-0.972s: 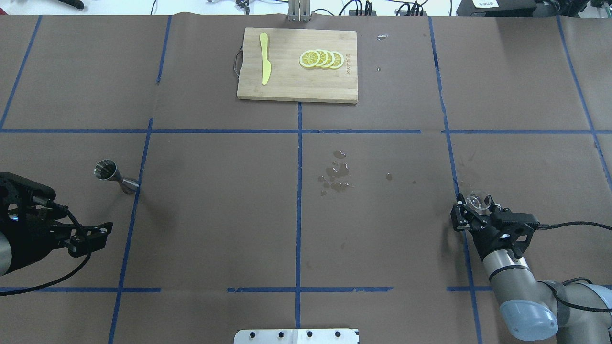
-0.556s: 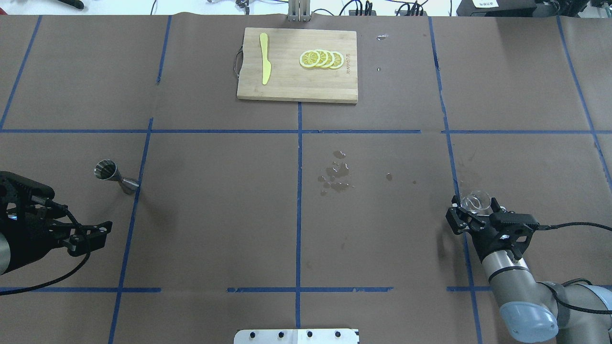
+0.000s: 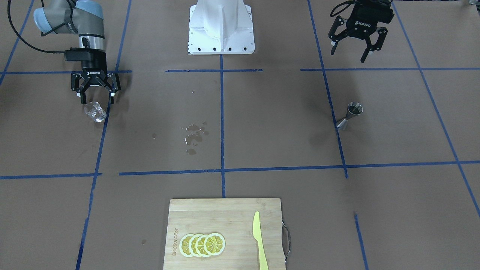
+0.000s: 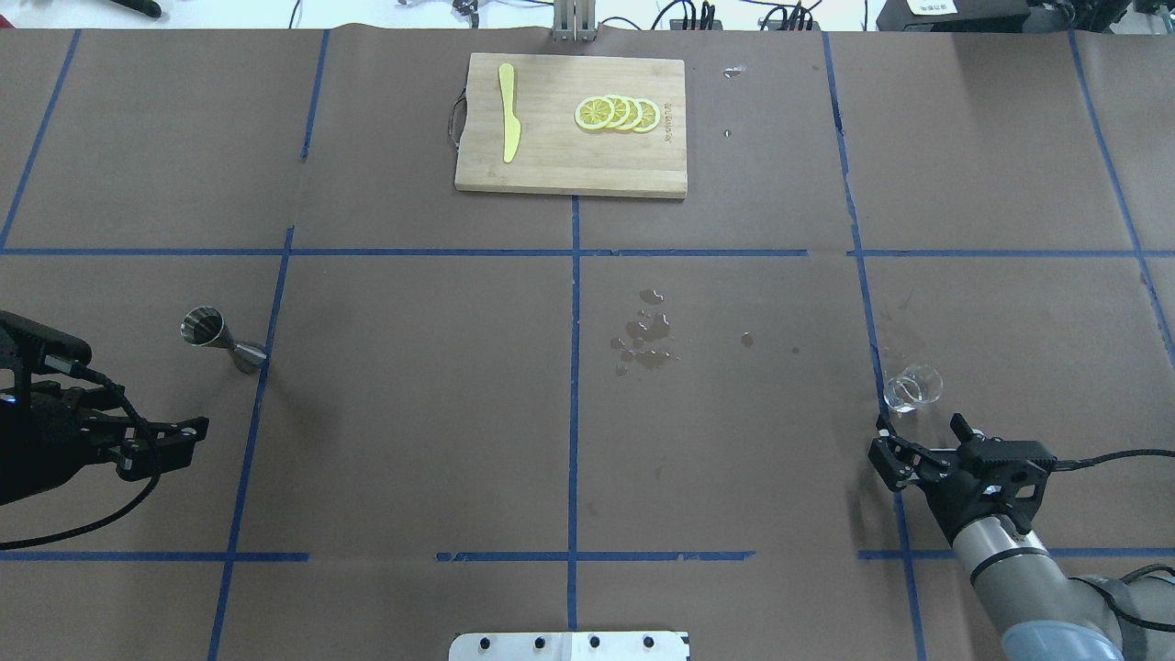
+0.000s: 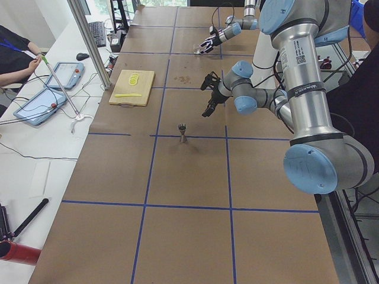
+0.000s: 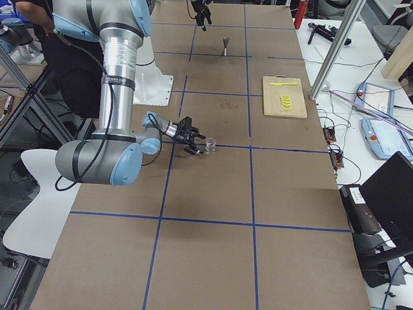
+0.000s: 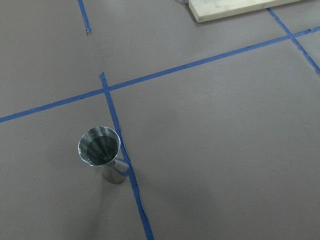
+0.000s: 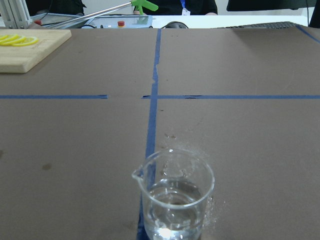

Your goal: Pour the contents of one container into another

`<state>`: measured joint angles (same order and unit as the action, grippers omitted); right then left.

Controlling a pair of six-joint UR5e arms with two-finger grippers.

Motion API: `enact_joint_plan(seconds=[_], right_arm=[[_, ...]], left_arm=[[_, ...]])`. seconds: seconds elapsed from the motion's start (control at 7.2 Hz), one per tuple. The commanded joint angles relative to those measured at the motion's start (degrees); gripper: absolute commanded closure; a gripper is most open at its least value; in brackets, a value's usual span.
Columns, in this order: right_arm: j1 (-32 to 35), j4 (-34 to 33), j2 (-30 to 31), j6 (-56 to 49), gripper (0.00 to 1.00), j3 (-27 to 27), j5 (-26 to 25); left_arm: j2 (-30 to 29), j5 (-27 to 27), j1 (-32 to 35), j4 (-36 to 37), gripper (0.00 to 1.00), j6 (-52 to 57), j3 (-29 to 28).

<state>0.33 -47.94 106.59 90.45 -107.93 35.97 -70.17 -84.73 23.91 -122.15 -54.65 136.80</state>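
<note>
A small clear glass beaker with some clear liquid in it stands upright on the brown table, on a blue tape line; the right wrist view shows the beaker close in front. My right gripper sits just behind it, open and holding nothing, apart from the glass. The same gripper shows spread wide in the front-facing view. A steel jigger stands upright on the left side, seen from above in the left wrist view. My left gripper hovers open and empty, back from the jigger.
A wooden cutting board at the far middle carries lemon slices and a yellow knife. Spilled droplets lie near the table's centre. The robot's base plate is at the near edge.
My right gripper, which was around the beaker, has opened wider and drawn back toward the robot, leaving the glass standing. My left gripper has barely moved.
</note>
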Motion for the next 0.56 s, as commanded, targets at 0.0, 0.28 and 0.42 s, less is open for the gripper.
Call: enact_joint_plan(seconds=[0.0, 0.28, 0.42], right_arm=[[-3.57, -0.05, 7.13, 0.25, 0.00, -9.03, 4.36], [-5.16, -0.31, 8.01, 0.34, 0.00, -12.62, 9.87], [-5.08, -0.92, 10.11, 0.34, 0.00, -16.13, 13.04]], left_arm=[[-0.84, -2.27, 1.05, 0.24, 0.00, 1.99, -0.12], [-3.37, -10.42, 10.23, 3.47, 0.00, 10.39, -0.39], [-5.57, -13.41, 13.41, 6.80, 0.00, 13.92, -0.65]])
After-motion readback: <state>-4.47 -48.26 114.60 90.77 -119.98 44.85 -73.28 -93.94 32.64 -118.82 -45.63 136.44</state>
